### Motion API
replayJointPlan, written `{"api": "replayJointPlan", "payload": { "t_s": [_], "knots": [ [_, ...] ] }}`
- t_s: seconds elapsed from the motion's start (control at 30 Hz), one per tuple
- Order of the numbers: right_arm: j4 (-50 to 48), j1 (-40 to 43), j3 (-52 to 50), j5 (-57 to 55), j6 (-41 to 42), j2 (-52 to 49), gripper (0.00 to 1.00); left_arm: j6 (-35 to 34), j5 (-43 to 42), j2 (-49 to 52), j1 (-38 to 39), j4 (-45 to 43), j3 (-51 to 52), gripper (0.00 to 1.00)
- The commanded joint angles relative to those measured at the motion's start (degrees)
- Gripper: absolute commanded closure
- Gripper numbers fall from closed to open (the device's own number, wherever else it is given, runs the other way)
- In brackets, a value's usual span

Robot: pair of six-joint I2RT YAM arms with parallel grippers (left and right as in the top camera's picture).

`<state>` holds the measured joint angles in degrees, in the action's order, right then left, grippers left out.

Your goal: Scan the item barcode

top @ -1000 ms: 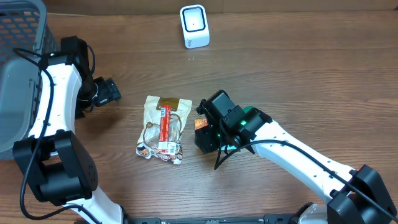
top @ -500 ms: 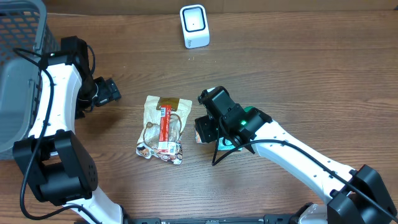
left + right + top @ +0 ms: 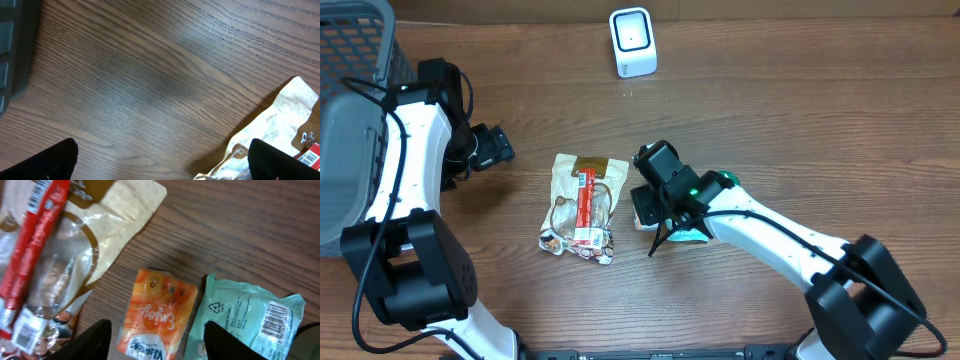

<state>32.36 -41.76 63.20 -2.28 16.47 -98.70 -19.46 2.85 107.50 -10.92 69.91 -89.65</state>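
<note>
Right claw [image 3: 156, 341]: jaws apart, nothing gripped, poised low over the orange sachet [image 3: 156, 311], which lies flat on the desk [image 3: 260, 225] between the fingers. Teal packet [image 3: 245, 322] just beside it, barcode up. Tan snack bag [image 3: 582, 205] on the sachet's other side. Left claw [image 3: 167, 162]: wide open, empty, off near the basket [image 3: 350, 70]. Scanner [image 3: 632, 42] well apart, at the far edge.

Step, judged: pick approach. Next: descend, close on the sachet alone, lift, turn its barcode to the scanner.
</note>
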Motion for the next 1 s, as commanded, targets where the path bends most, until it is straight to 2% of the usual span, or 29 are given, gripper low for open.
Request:
{"api": "replayJointPlan", "payload": {
  "t_s": [0.0, 0.97],
  "knots": [
    [-0.44, -0.28, -0.26, -1.14, 0.31, -1.31, 0.39, 0.20, 0.52, -1.11, -0.31, 0.07, -0.83, 0.00],
    [-0.15, -0.28, -0.26, -1.09, 0.31, -1.42, 0.34, 0.20, 0.52, -1.11, -0.31, 0.07, -0.83, 0.00]
  ]
}}
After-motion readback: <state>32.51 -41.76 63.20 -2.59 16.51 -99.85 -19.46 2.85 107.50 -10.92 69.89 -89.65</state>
